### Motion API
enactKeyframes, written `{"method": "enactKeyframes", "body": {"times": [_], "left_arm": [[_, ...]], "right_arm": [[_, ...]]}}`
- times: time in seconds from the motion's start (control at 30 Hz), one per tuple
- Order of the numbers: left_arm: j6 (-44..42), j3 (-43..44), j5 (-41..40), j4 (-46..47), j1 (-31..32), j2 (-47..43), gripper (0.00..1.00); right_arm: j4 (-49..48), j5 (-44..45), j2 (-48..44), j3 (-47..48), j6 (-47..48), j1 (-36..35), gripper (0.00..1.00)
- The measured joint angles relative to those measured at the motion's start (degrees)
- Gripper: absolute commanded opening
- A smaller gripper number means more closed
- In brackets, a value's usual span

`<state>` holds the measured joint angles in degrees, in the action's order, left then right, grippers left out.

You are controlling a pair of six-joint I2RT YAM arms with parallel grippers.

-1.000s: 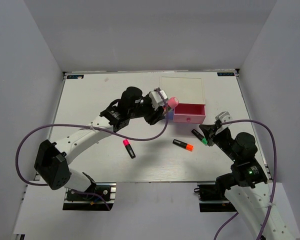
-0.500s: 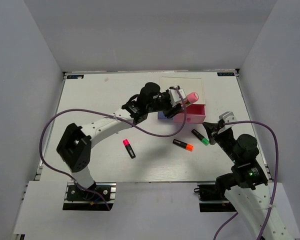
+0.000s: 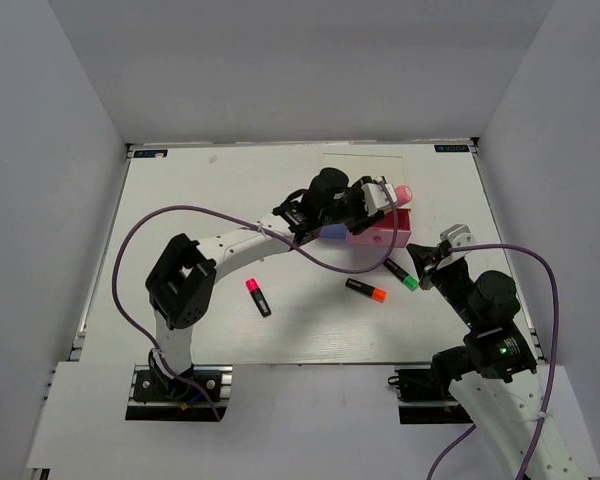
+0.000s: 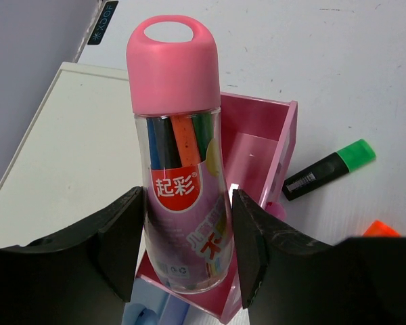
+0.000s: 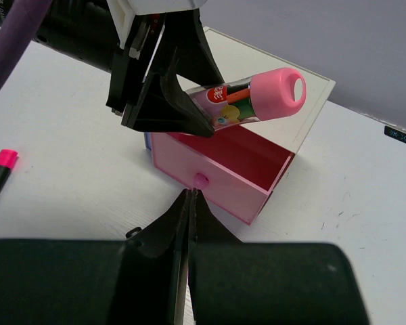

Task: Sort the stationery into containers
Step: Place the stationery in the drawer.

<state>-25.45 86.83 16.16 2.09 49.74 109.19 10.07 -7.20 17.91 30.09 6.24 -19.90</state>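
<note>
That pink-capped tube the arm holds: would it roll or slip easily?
Probably yes. The pink-capped tube is round and smooth, so laid flat it would likely roll. Its glossy clear wall looks slippery for the left gripper. It seems rigid and, packed with pens, probably not very light.

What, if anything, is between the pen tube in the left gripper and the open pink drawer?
Nothing visible. The left gripper holds the pink-capped pen tube above the pink drawer, which stands open and looks empty inside. The shut right gripper hangs in the air near the drawer's front right corner, outside the opening.
</note>
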Motion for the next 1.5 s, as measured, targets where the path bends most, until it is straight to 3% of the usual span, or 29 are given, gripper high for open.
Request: {"method": "enactKeyframes", "body": {"times": [0.07,0.1,0.5,0.83,1.5], "left_arm": [[-0.42,0.20,-1.01,-0.37,0.39,0.00,0.44],[-0.57,0.26,-1.51,-0.55,0.55,0.00,0.53],[-1.11,0.81,-5.90,-2.27,1.90,0.02,0.57],[-1.44,1.31,-8.24,-2.12,2.27,0.00,0.71],[-1.07,2.25,-10.64,-2.19,2.99,-2.58,0.74]], "right_arm": [[0.00,0.00,-0.04,0.00,0.02,-0.04,0.00],[0.00,0.02,-0.09,0.00,0.00,-0.04,0.00],[-0.07,0.15,-0.31,-0.76,0.17,-0.07,0.00],[-0.11,0.85,-0.31,-0.90,0.20,-0.04,0.00],[-0.74,1.53,-0.31,-0.96,0.26,-0.02,0.00]]}}
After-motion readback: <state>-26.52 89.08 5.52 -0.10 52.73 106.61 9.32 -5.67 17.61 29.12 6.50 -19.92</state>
